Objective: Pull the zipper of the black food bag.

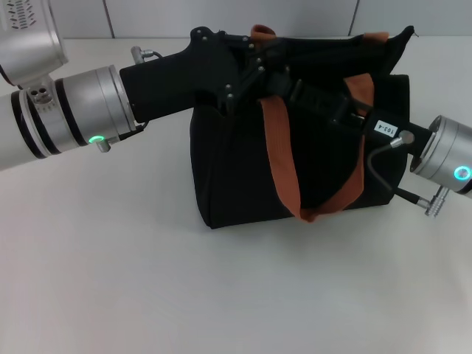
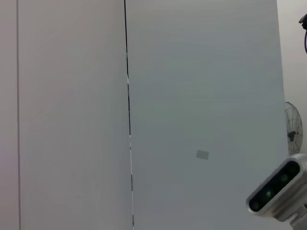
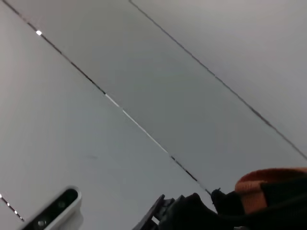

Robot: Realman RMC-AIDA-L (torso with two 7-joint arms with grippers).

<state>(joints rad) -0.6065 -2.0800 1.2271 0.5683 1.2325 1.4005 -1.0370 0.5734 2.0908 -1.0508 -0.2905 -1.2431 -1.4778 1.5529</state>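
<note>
Plainly, both grippers meet over the top of the black food bag (image 1: 243,169), which stands on the white table (image 1: 110,280) a little to the right of centre in the head view, its long axis running left to right across the robot's front. The left gripper (image 1: 254,70) reaches in from the left along that axis and ends at the bag's top edge, near the middle; the right gripper (image 1: 324,99) comes in from the right and slightly nearer the robot, so the two black tools nearly touch above the opening. The zipper line should run along that same top edge, but the pull tab cannot be made out: black fingers, black fabric and the brown-orange strap handles (image 1: 284,162) overlap there. The right gripper is open; the left is nearly closed, most likely on something, but whether on fabric or on the tab cannot be told from these views.

Judged from the layout, the coming pull would have to travel along the bag's long axis, with one gripper steadying the fabric while the other draws the tab; which arm does which is not visible. The near handle loops down the front face and a second strap crosses under the right gripper, so a strap could snag the moving fingers. The far right corner of the opening stands up in a loose peak.

The left wrist view shows mostly wall panels. The right wrist view catches a strap edge and dark parts low in the picture.
</note>
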